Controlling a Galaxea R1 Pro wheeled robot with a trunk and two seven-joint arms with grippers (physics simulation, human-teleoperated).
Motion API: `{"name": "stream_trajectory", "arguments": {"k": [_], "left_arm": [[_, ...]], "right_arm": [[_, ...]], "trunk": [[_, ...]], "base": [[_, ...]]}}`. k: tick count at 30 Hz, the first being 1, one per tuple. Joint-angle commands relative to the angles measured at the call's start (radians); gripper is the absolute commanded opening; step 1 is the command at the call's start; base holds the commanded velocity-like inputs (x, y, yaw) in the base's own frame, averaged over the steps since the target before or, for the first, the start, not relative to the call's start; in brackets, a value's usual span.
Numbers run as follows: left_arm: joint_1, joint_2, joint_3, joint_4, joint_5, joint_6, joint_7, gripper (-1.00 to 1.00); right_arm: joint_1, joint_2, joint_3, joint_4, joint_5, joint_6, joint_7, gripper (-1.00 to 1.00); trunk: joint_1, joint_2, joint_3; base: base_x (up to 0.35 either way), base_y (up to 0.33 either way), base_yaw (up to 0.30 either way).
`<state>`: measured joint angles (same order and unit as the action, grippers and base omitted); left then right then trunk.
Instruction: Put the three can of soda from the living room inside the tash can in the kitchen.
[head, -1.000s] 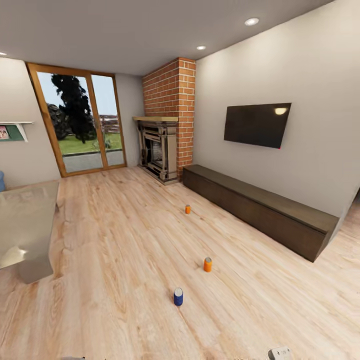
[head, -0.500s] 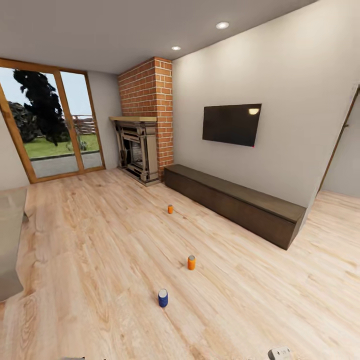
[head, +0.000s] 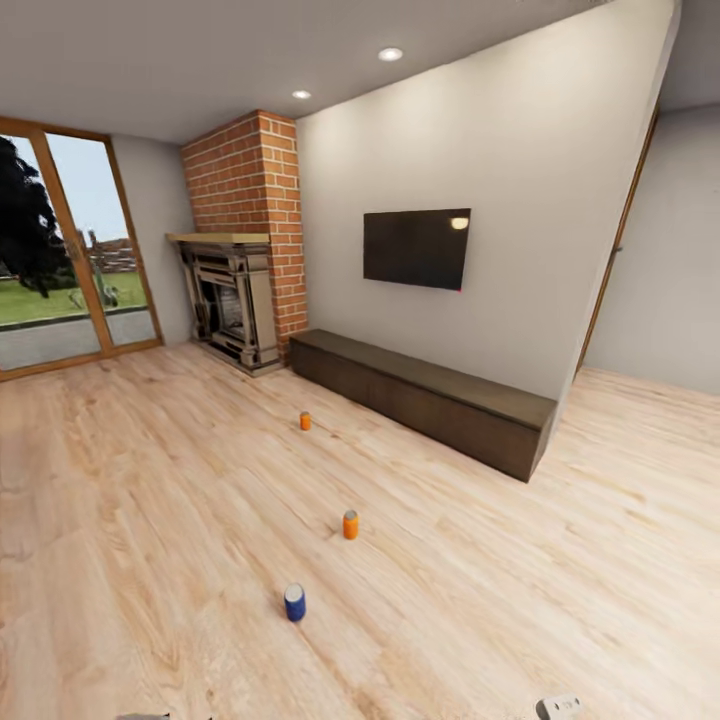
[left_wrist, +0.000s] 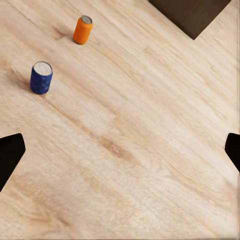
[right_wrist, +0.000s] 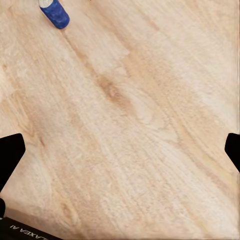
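your robot faces the living room, where three small cylindrical soda cans stand upright and well apart on the pale wood plank floor (head: 150, 480): the dark blue can with a silver top (head: 294, 602) nearest you, a bright orange can (head: 350, 524) beyond it, and a second bright orange can (head: 305, 421) farther off, near the long dark low cabinet (head: 430, 398) under the black wall television (head: 416, 248). a red brick fireplace (head: 240, 240) fills the corner. the left claw (left_wrist: 120, 150) hangs spread wide over bare floor, its dark fingertips (left_wrist: 10, 155) at the edges of the wrist view, with the blue and the nearer orange can ahead of it; the right claw (right_wrist: 120, 150) is likewise spread and grips nothing, the blue can just within its view. no can is taken yet, and the trash can is somewhere you cannot see. these cans look light, rigid and smooth, likely to tip or roll if you nudge them, so your safest hold is probably across the middle of the body, fingers on opposite sides, closing gently enough not to dent thin metal. the blue can seems your easiest first pick.
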<state>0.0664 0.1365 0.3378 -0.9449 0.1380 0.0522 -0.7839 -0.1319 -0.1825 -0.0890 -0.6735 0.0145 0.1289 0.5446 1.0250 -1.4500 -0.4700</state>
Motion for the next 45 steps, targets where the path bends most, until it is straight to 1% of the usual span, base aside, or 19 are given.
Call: {"name": "stream_trajectory", "arguments": {"k": [1, 25, 45], "left_arm": [[0.0, 0.0, 0.0, 0.0, 0.0, 0.0, 0.0, 1.0], [0.0, 0.0, 0.0, 0.0, 0.0, 0.0, 0.0, 1.0], [0.0, 0.0, 0.0, 0.0, 0.0, 0.0, 0.0, 1.0]], "right_arm": [[0.0, 0.0, 0.0, 0.0, 0.0, 0.0, 0.0, 1.0], [0.0, 0.0, 0.0, 0.001, 0.001, 0.0, -0.001, 1.0], [0.0, 0.0, 0.0, 0.002, 0.001, -0.002, -0.002, 1.0]], "trunk": [[0.0, 0.0, 0.0], [0.0, 0.0, 0.0], [0.0, 0.0, -0.007]], "base": [[0.0, 0.0, -0.268], [0.0, 0.0, -0.268], [0.0, 0.0, -0.268]]}}
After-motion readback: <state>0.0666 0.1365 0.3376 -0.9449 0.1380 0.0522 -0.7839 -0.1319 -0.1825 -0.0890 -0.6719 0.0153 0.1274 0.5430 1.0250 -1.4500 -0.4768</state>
